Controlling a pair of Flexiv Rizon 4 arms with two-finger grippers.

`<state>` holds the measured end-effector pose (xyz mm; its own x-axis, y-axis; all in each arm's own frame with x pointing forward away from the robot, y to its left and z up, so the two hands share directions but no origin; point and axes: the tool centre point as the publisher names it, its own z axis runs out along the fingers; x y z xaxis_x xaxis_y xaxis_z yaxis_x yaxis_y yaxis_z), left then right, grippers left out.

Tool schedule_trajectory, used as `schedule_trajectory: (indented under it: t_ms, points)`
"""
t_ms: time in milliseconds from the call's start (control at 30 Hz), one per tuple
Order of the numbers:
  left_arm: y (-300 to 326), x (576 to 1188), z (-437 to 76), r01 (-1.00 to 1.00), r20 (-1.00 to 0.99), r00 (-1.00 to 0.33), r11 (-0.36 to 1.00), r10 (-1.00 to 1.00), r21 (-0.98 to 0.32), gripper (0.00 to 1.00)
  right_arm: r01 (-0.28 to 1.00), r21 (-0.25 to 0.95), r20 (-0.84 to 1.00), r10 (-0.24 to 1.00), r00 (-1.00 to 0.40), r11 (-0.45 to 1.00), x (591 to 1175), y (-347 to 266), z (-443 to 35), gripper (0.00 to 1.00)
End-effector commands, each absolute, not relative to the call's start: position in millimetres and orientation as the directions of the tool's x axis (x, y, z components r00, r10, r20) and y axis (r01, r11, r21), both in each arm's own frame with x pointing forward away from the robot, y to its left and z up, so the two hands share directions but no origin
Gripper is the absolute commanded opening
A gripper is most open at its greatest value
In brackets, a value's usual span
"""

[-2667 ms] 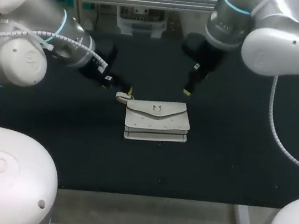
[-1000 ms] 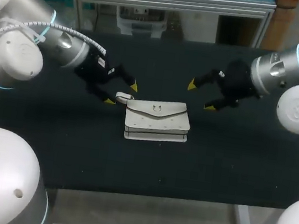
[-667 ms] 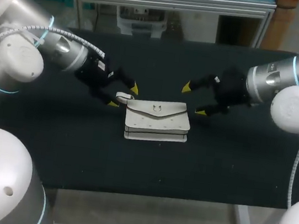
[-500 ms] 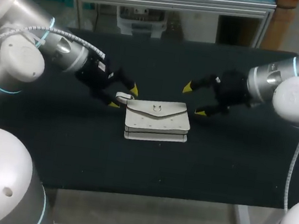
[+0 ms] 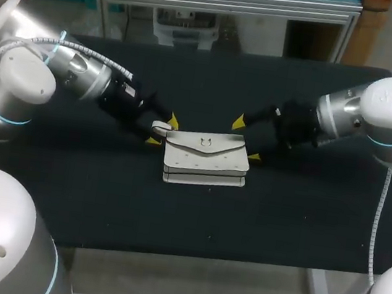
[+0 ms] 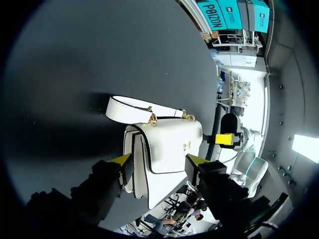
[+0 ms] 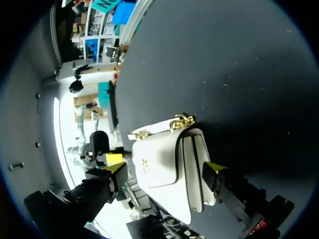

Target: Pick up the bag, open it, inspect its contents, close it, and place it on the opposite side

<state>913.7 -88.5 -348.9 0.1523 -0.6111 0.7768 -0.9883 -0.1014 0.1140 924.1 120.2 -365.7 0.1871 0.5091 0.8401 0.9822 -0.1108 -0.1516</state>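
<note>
Across the dark bench, nothing lifted yet. Near its middle, flat, with the flap shut: the white bag, flanked at each short end by one arm.

Left hand: spread open, straddling the end of the bag where the strap is fixed; too close to say whether touching. Right hand: also spread wide around the opposite end, gripping nothing.

Probable trouble from here, as a judgement only:

- Could buckle or fold in the middle if squeezed from both ends at once, given the soft pleated sides seen from the wrists.
- Could slide along the bench instead of rising if pushed harder from one end than the other, or if caught by a single finger first.
- Could end up with the flap pinned shut if gripped across front and back together, leaving nothing free for the opening step.
- May snag on the strap, lying looped just beyond the left hand and apt to catch a finger or drag the bag askew on the lift.
- Easy to miss or slip off the small metal clasp on the flap.
</note>
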Motion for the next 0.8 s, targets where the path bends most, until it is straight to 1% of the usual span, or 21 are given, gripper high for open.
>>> schedule_trajectory:
  t_ms: [33,100,167,300,367,467,567,600,667,700,733,800]
  points:
    - [-89,917,-355,-0.988,0.795,0.155,-0.085,-0.587,0.129,0.60,0.980,-0.199,0.845,0.501,0.185,-0.026,927,122,-367,0.93]
    - [-90,916,-355,-0.988,0.799,0.155,-0.082,-0.581,0.132,0.59,0.980,-0.195,0.847,0.499,0.182,-0.026,926,122,-365,0.88]
    - [-91,915,-354,-0.987,0.801,0.159,-0.077,-0.577,0.141,0.60,0.981,-0.190,0.852,0.493,0.177,-0.023,925,122,-362,0.81]
    - [-95,912,-357,-0.986,0.802,0.165,-0.066,-0.574,0.155,0.62,0.983,-0.184,0.852,0.494,0.171,-0.023,923,122,-358,0.73]
    - [-95,911,-359,-0.984,0.805,0.170,-0.057,-0.569,0.167,0.61,0.983,-0.183,0.852,0.495,0.169,-0.021,922,123,-358,0.71]
    - [-97,910,-363,-0.982,0.809,0.179,-0.049,-0.559,0.184,0.64,0.982,-0.190,0.851,0.495,0.173,-0.016,920,126,-364,0.68]
    - [-98,908,-365,-0.980,0.816,0.188,-0.046,-0.546,0.195,0.63,0.979,-0.202,0.849,0.495,0.182,-0.015,919,128,-372,0.70]
    - [-99,907,-366,-0.980,0.819,0.186,-0.043,-0.543,0.194,0.62,0.978,-0.207,0.848,0.495,0.187,-0.014,919,129,-375,0.69]
    - [-101,905,-367,-0.980,0.825,0.184,-0.031,-0.534,0.198,0.59,0.977,-0.212,0.846,0.496,0.194,-0.020,920,131,-379,0.64]
    - [-102,904,-369,-0.980,0.827,0.183,-0.026,-0.532,0.200,0.56,0.976,-0.215,0.846,0.495,0.197,-0.021,920,132,-381,0.63]
    - [-102,905,-370,-0.979,0.831,0.184,-0.023,-0.525,0.203,0.55,0.976,-0.218,0.848,0.491,0.199,-0.020,920,133,-383,0.63]
    - [-103,906,-374,-0.978,0.835,0.192,-0.026,-0.516,0.209,0.40,0.976,-0.218,0.846,0.493,0.201,-0.024,921,135,-385,0.59]
